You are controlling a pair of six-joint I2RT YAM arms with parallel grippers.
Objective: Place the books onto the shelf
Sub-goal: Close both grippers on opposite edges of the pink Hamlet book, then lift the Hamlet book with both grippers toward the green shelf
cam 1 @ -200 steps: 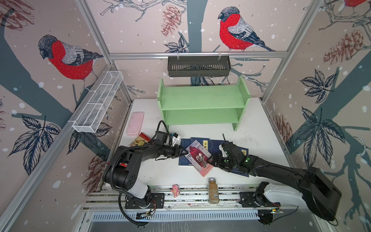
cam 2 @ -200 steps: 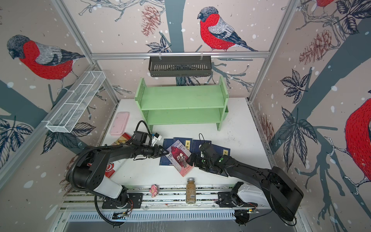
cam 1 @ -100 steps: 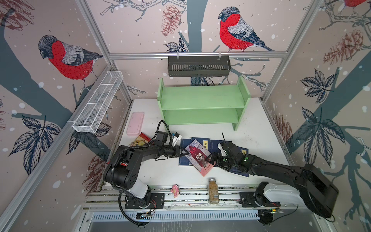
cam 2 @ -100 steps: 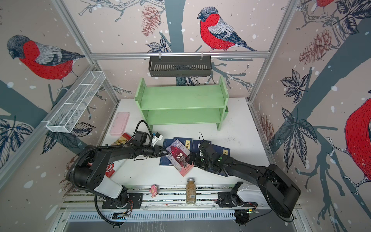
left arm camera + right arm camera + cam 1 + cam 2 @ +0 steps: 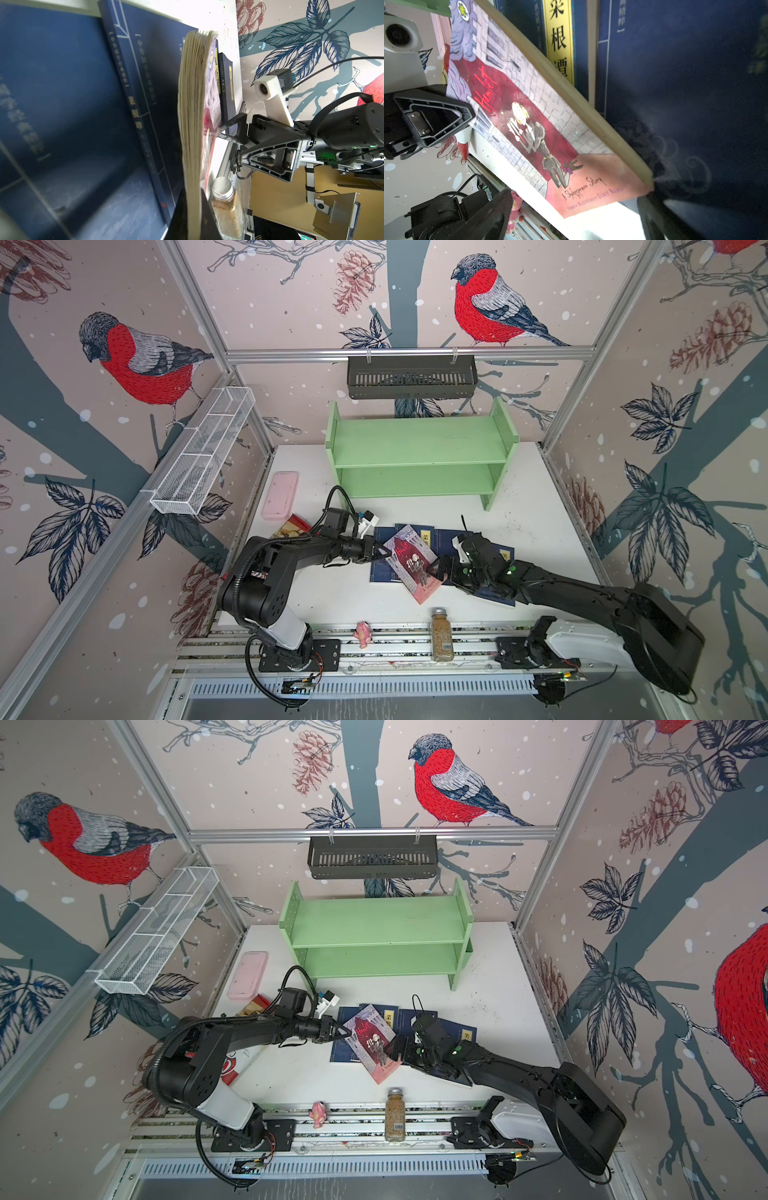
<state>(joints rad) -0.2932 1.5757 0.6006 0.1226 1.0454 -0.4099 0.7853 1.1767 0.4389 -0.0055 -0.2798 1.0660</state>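
the pink-red book (image 5: 413, 568) lies skewed on top of the navy books (image 5: 380, 573). these are fanned flat on the counter (image 5: 332, 597), on the near side of the shelf (image 5: 419, 448). the left tool (image 5: 385, 554) is clenched on the pink-red book's left edge. its wrist view shows the page block standing clear of the navy cover below, so that side looks tipped up. an edge pinch makes sense here, since a thin paperback lying flat on others offers no other purchase.

the right tool (image 5: 439, 570) hangs at the book's opposite, right edge. its jaws are spread wide with nothing gripped, one finger just beside the cover. it is likely placed there to steady or take over the book once it is raised.

the shelf stands at the far side of the counter with both tiers bare, so no book is placed yet. the lift ahead must not drag the navy books underneath. held by one edge only, the book could droop or slip.
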